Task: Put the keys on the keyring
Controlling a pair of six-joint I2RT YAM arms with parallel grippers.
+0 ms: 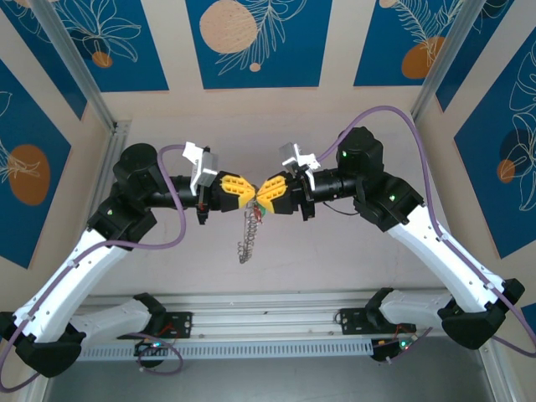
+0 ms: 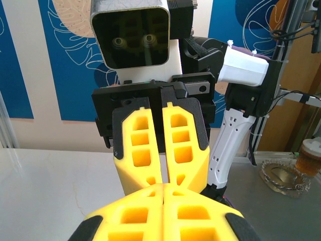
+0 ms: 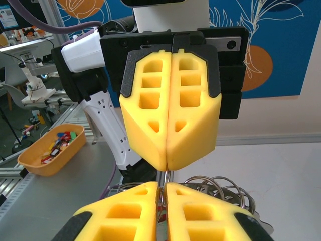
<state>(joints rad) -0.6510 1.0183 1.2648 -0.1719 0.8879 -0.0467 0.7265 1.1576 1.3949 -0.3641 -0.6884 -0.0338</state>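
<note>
My two grippers meet tip to tip above the middle of the table. The left gripper [image 1: 250, 198] [image 2: 164, 187] is shut, and a bit of metal ring sticks out from between its tips [image 3: 166, 163]. The right gripper [image 1: 262, 194] [image 3: 161, 187] is closed to a thin slit on that same wire. The keyring [image 1: 246, 239], a grey chain of linked rings [image 3: 225, 191], hangs down from the fingertips. A small green tag and a tiny red bit, probably the key [image 1: 260, 213], sit just under the tips.
An orange bin [image 3: 30, 160] with small coloured pieces stands off the table beyond the left arm. A glass dish [image 2: 283, 175] and a cup [image 2: 310, 156] sit on a grey surface beyond the right arm. Aluminium rails [image 1: 268, 322] run along the near edge.
</note>
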